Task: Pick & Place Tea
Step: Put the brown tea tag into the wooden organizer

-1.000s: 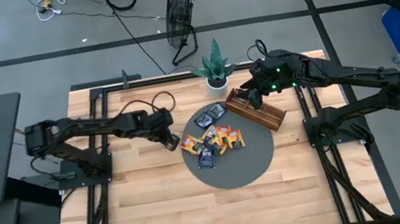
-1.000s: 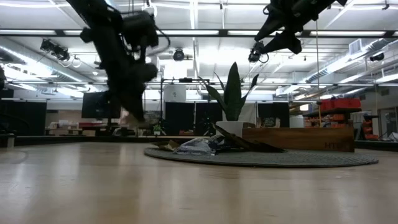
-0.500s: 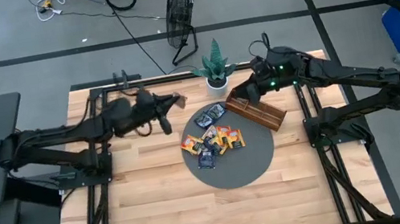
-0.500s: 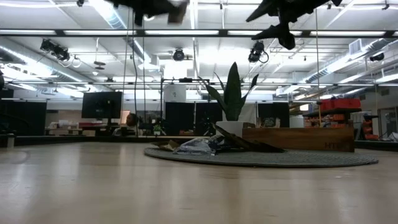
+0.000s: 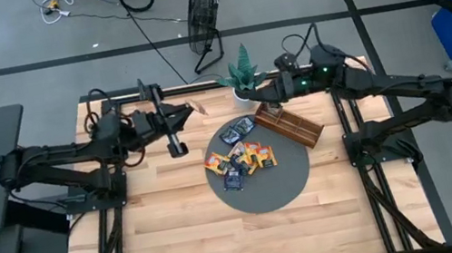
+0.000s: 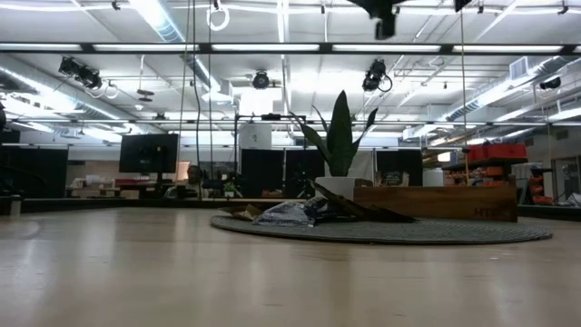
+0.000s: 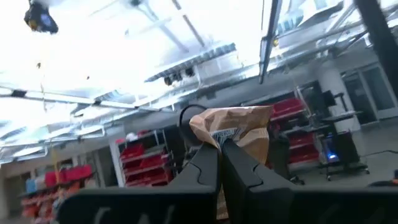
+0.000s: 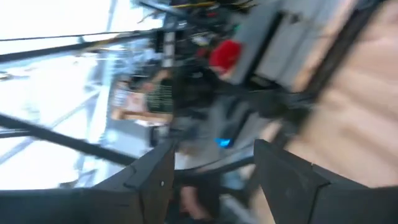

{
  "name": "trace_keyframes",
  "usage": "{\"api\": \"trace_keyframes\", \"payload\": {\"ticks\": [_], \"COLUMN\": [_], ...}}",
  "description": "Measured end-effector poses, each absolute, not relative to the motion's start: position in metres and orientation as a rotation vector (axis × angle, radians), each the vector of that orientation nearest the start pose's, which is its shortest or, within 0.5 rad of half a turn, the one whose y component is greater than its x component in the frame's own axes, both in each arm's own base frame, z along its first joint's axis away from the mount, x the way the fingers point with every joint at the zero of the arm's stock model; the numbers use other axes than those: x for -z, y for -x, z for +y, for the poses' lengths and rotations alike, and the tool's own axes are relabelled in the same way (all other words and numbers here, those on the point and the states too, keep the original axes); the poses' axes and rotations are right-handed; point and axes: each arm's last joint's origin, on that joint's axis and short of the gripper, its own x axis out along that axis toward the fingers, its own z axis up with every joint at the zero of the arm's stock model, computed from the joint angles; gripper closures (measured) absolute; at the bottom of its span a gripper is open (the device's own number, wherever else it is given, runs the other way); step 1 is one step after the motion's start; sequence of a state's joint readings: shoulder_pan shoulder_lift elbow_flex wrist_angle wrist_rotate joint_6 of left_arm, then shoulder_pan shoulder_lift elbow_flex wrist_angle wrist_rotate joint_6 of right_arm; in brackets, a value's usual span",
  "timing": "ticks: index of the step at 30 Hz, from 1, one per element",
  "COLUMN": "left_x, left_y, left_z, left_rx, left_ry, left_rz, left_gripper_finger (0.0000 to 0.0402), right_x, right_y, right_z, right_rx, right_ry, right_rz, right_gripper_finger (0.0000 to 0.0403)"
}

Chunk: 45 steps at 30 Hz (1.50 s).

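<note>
On the worktop [image 5: 180, 235], most tea sachets [image 5: 240, 156] lie heaped on the round grey mat [image 5: 265, 195], just beside the wooden tray [image 5: 292, 126]. Farther back, the left gripper [image 5: 195, 109] pinches one pale sachet [image 7: 239, 127] in the air. The right gripper [image 5: 260, 98] hangs spread near the potted plant [image 5: 242, 73].
</note>
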<state>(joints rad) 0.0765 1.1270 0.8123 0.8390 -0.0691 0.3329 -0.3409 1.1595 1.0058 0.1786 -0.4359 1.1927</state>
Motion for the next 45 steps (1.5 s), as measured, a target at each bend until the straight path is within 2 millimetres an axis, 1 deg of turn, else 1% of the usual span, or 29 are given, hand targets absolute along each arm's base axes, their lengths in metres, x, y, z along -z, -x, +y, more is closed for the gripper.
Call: {"api": "trace_keyframes", "payload": {"ticks": [4,8,11,15,18,21,23,25,28,31,36,41,45], "left_x": [-0.367,-0.364,-0.36,-0.354,-0.356,-0.365,-0.371,-0.374,-0.372,-0.365,-0.365,-0.374,-0.376], "left_y": [-0.247,-0.253,-0.259,-0.267,-0.275,-0.283,-0.29,-0.298,-0.309,-0.317,-0.318,-0.31,-0.308], "left_z": [0.02,0.02,0.02,0.022,0.022,0.021,0.021,0.02,0.02,0.021,0.021,0.023,0.024], "left_rx": [-0.2,-0.184,-0.184,-0.169,-0.169,-0.128,-0.09,-0.052,-0.012,0.0,0.001,-0.02,-0.033], "left_ry": [-0.339,-0.354,-0.36,-0.369,-0.372,-0.401,-0.419,-0.43,-0.436,-0.425,-0.421,-0.434,-0.455], "left_rz": [-0.497,-0.508,-0.521,-0.553,-0.565,-0.595,-0.616,-0.609,-0.587,-0.561,-0.567,-0.613,-0.618], "left_gripper_finger": [0.0395,0.0397,0.0396,0.0398,0.0396,0.0397,0.0397,0.0396,0.0397,0.0397,0.0397,0.0395,0.0397], "right_x": [-0.364,-0.352,-0.349,-0.348,-0.345,-0.343,-0.344,-0.346,-0.353,-0.356,-0.356,-0.357,-0.359], "right_y": [-0.275,-0.296,-0.307,-0.316,-0.322,-0.325,-0.325,-0.324,-0.321,-0.319,-0.32,-0.32,-0.319], "right_z": [-0.075,-0.074,-0.072,-0.065,-0.059,-0.053,-0.05,-0.05,-0.05,-0.049,-0.046,-0.041,-0.038], "right_rx": [-0.224,-0.288,-0.356,-0.445,-0.478,-0.485,-0.472,-0.479,-0.521,-0.549,-0.568,-0.593,-0.616], "right_ry": [-1.253,-1.314,-1.337,-1.372,-1.403,-1.418,-1.415,-1.408,-1.385,-1.369,-1.363,-1.35,-1.341], "right_rz": [0.003,-0.013,-0.052,-0.11,-0.112,-0.102,-0.125,-0.154,-0.229,-0.257,-0.236,-0.228,-0.24], "right_gripper_finger": [0.0177,0.0177,0.0177,0.0177,0.0177,0.0177,0.0177,0.0177,0.0177,0.0181,0.0204,0.023,0.024]}}
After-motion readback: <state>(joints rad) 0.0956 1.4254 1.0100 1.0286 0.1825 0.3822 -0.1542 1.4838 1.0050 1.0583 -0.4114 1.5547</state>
